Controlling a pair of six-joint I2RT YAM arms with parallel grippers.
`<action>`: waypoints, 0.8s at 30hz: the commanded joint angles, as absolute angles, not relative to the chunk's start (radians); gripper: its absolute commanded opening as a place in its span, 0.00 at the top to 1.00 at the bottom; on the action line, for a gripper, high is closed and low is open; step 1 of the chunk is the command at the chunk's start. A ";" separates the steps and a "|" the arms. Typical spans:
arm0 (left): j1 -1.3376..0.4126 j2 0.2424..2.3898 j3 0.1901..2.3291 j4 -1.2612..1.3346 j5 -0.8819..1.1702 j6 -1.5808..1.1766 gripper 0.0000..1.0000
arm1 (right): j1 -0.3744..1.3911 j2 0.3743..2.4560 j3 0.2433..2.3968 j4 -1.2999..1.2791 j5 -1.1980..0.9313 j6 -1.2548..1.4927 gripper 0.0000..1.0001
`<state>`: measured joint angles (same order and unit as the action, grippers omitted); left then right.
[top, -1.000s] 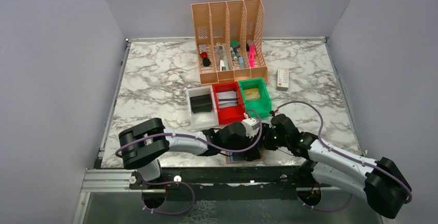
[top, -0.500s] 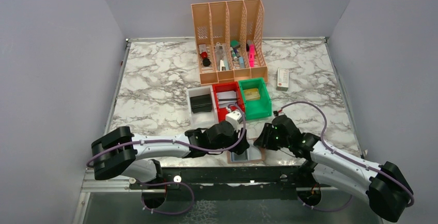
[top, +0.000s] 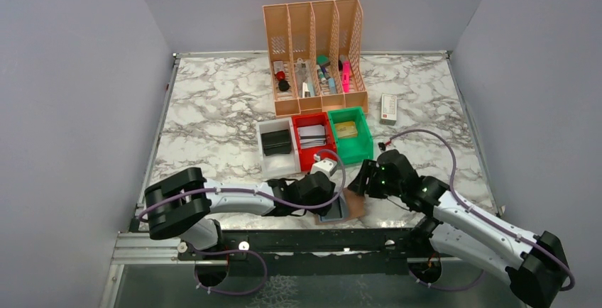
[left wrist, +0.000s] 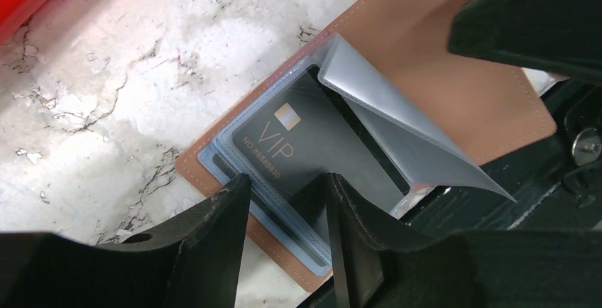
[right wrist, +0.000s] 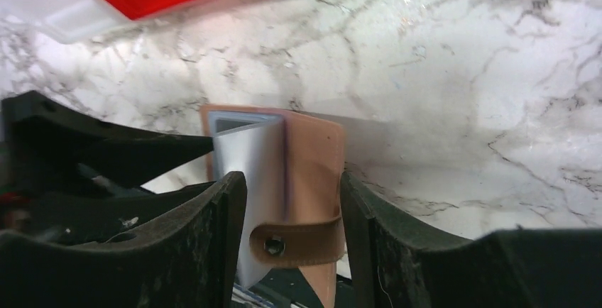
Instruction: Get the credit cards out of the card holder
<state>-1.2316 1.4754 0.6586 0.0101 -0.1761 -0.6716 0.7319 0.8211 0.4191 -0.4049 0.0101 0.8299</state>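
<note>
Inspection of card removal.

1. The card holder (left wrist: 440, 59) lay open on the tabletop (left wrist: 142, 74) directly under both tools. Its tan cover ran out ahead of the left tool (left wrist: 287, 194).

2. The left tool's fingers stood moderately apart, gripping nothing. They straddled the near end of the dark VIP card (left wrist: 298, 138), which lay flat in its pocket just beyond the fingertips. Bluish cards (left wrist: 220, 169) showed as edges beneath it. This placement appeared intended to bring the fingers onto the exposed card end for a pull.

3. A clear sleeve (left wrist: 383, 109) stood lifted off the dark card, ahead and to the right of the left tool, leaving the card face uncovered.

4. The right tool (right wrist: 292, 180) had the holder's raised cover and its snap strap (right wrist: 294, 243) between its fingers. The fingers sat close on either side, but it could not be told whether they were clamping the cover. The likely purpose was to keep the holder open and steady it against the pull.

5. Finding: no card was yet out of the holder. The dark card was judged the next one to be drawn.
</note>
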 commanded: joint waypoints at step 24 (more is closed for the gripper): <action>-1.266 1.541 0.710 -0.063 -0.248 -0.701 0.54 | 0.742 0.824 0.452 -0.261 -0.428 0.708 0.76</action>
<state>-1.2591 1.5230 0.7174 -0.0441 -0.2379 -0.6868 0.7322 0.8021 0.4721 -0.3233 -0.3561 0.7265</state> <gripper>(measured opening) 0.463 0.246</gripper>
